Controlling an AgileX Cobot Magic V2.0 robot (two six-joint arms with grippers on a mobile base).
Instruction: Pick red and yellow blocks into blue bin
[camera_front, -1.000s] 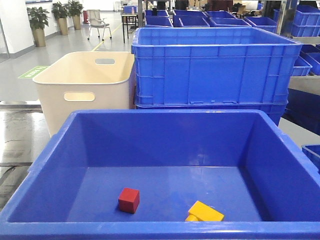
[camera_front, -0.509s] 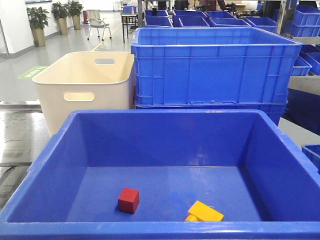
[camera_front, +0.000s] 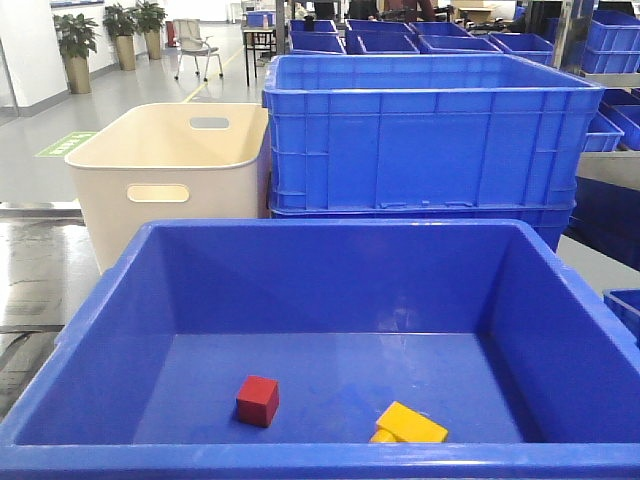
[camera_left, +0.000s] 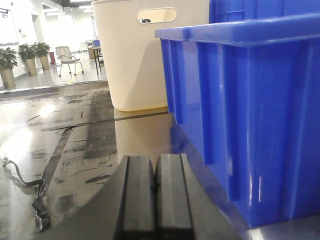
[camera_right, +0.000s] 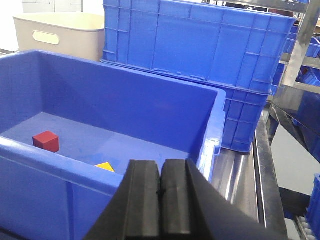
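Note:
The red cube and the yellow brick lie on the floor of the wide blue bin, near its front wall. Both also show in the right wrist view: the cube and a corner of the brick behind the bin's near rim. My right gripper is shut and empty, outside the bin at its near right corner. My left gripper is shut and empty, low over the table left of the bin's outer wall. Neither gripper shows in the front view.
A cream tub with handle cutouts stands behind the bin on the left. A taller ribbed blue crate stands behind on the right. More blue crates sit further back. A black cable lies on the shiny table at the left.

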